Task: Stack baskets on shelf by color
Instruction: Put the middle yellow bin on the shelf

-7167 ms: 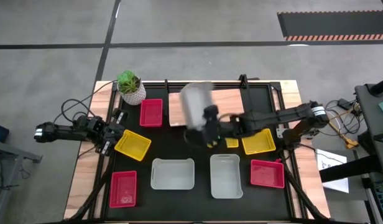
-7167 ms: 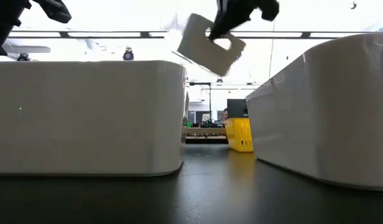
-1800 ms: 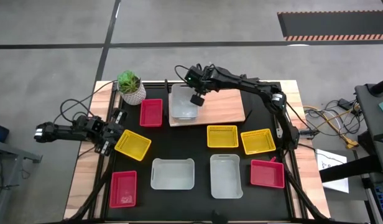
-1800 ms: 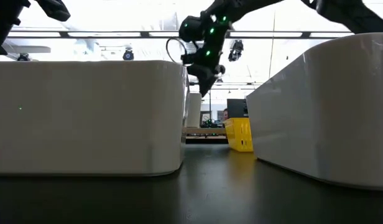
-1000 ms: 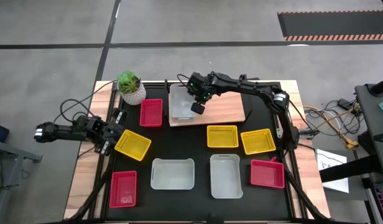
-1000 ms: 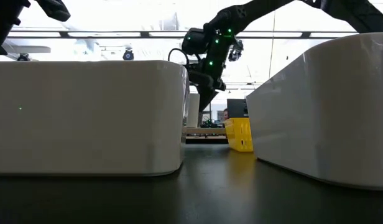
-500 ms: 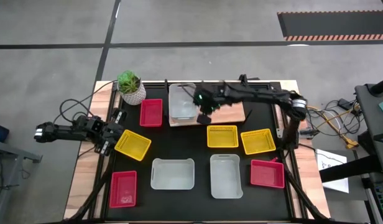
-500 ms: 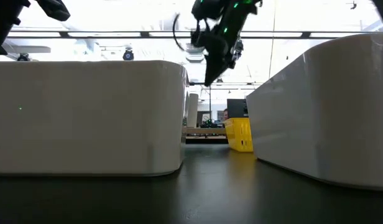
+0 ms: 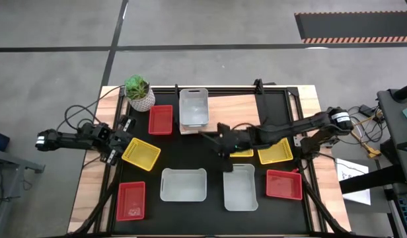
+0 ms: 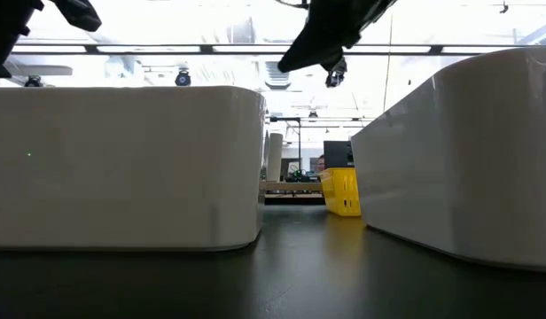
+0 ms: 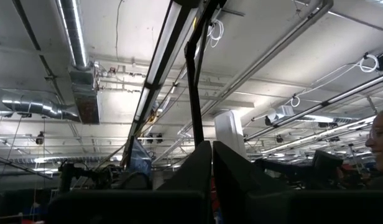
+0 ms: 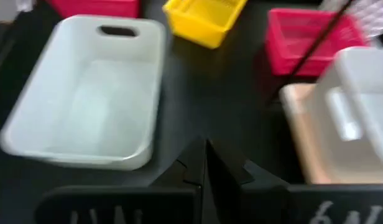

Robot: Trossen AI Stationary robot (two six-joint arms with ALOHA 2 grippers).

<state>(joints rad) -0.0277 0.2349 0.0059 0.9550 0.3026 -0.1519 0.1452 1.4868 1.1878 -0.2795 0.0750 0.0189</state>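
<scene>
In the high view one pale basket [image 9: 193, 107] sits on the left end of the wood shelf [image 9: 236, 110]. On the black mat lie two more pale baskets [image 9: 184, 184] [image 9: 240, 187], three yellow ones [image 9: 141, 154] [image 9: 276, 151] [image 9: 244, 153] and three red ones [image 9: 160, 119] [image 9: 131, 199] [image 9: 283, 184]. My right gripper [image 9: 209, 137] hovers shut over the mat's middle, just near of the shelf, pointing toward the table's left. My left gripper [image 9: 119, 148] waits shut at the left edge, beside a yellow basket.
A green plant in a white pot [image 9: 139, 92] stands at the far left corner. My right arm [image 9: 283, 129] stretches across one yellow basket. In the low view two pale baskets [image 10: 122, 164] [image 10: 468, 159] fill the foreground. Cables hang off both table sides.
My right gripper has drawn back from the pale basket on the shelf, moving toward the table's near edge and out over the mat's middle, and it has risen in the low view. The basket stays on the shelf's left end.
</scene>
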